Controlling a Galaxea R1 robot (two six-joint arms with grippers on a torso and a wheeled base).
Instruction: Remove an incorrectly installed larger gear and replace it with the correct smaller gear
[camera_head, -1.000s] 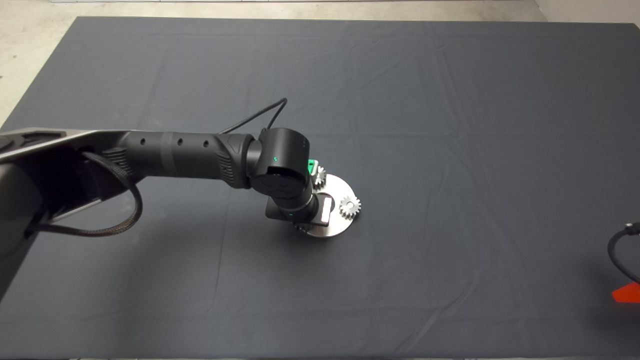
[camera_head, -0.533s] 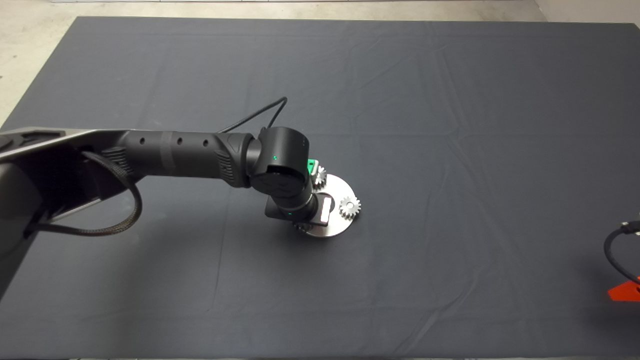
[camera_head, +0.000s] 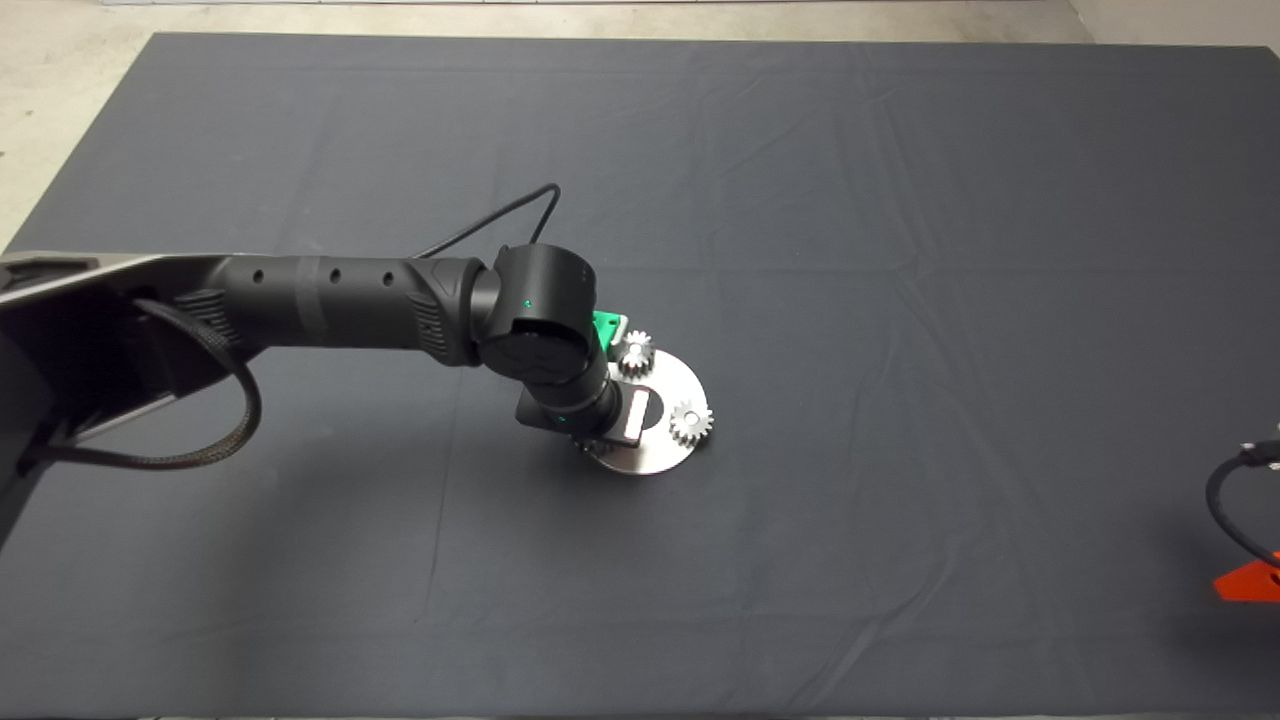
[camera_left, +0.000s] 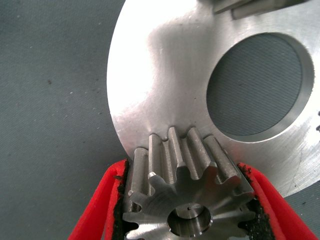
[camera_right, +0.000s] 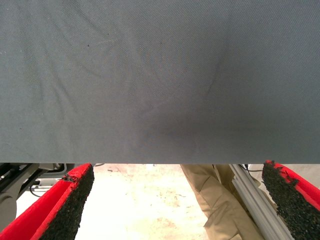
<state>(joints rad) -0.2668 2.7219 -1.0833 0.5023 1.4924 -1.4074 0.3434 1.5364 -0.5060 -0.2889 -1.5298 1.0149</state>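
Observation:
A round silver disc (camera_head: 660, 445) (camera_left: 165, 90) with a big centre hole lies mid-mat. My left gripper (camera_left: 187, 200) is shut on a silver gear (camera_left: 185, 195) with tall teeth and a centre bore, standing at the disc's near-left rim; in the head view the wrist (camera_head: 570, 400) hides it. Two more gears stand on the disc: a star-toothed one (camera_head: 690, 423) at the right rim, looking wider, and a smaller one (camera_head: 637, 352) at the far rim. I cannot tell whether the held gear is the larger gear or the smaller gear. My right gripper (camera_right: 185, 205) hangs open at the mat's right edge.
The dark mat (camera_head: 900, 250) spreads wide around the disc. Only a red fingertip (camera_head: 1248, 585) and a black cable (camera_head: 1235, 500) of the right arm show in the head view. Beyond the mat edge, the right wrist view shows floor and a person's leg (camera_right: 215, 200).
My left arm has shifted slightly to the left, and the disc with its gears has slid and turned a little with it. The right fingertip crept slightly inward.

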